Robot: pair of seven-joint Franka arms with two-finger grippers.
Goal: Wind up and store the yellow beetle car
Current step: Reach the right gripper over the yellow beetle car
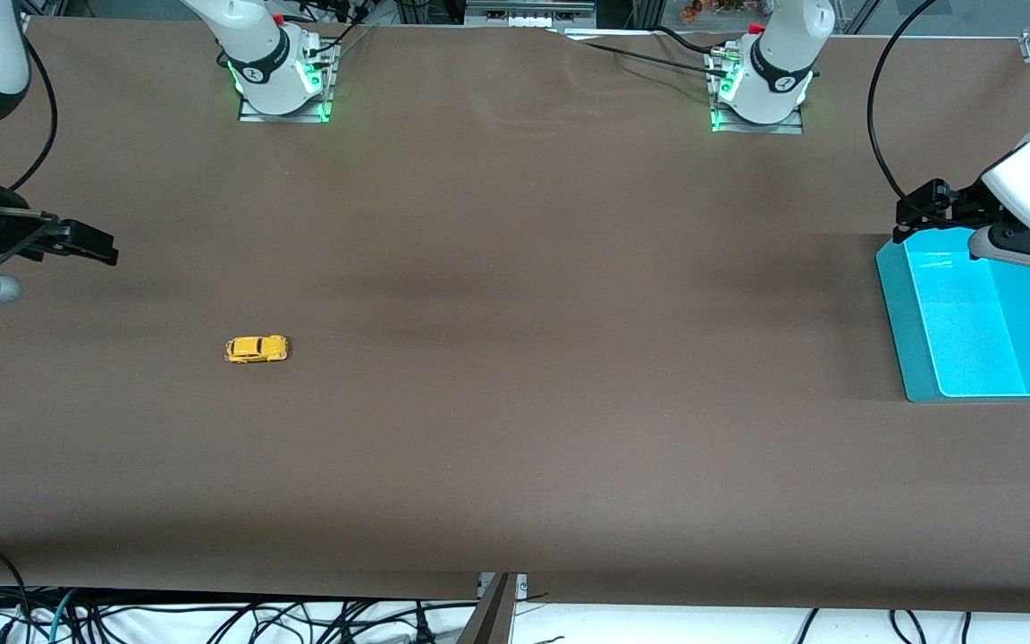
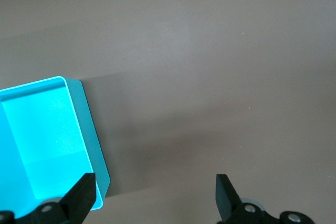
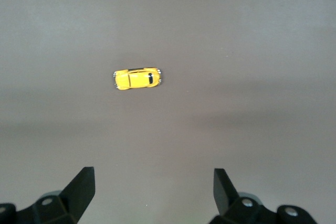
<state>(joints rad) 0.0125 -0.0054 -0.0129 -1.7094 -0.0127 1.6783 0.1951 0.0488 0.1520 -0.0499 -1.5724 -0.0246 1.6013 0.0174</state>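
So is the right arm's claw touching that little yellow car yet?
Apart. The right wrist view shows the right gripper with jaws open and bare table between it and the yellow beetle car, which sits alone on the table.

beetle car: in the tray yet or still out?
Out. The yellow beetle car sits on its wheels on the bare table toward the right arm's end; the cyan tray at the left arm's end holds nothing.

Matt brown cloth-like table (image 1: 515, 429) I'm looking over.
I'm seeing the yellow beetle car (image 1: 257, 349) shining glossy, the cyan tray (image 1: 892, 295) looking like smooth plastic.
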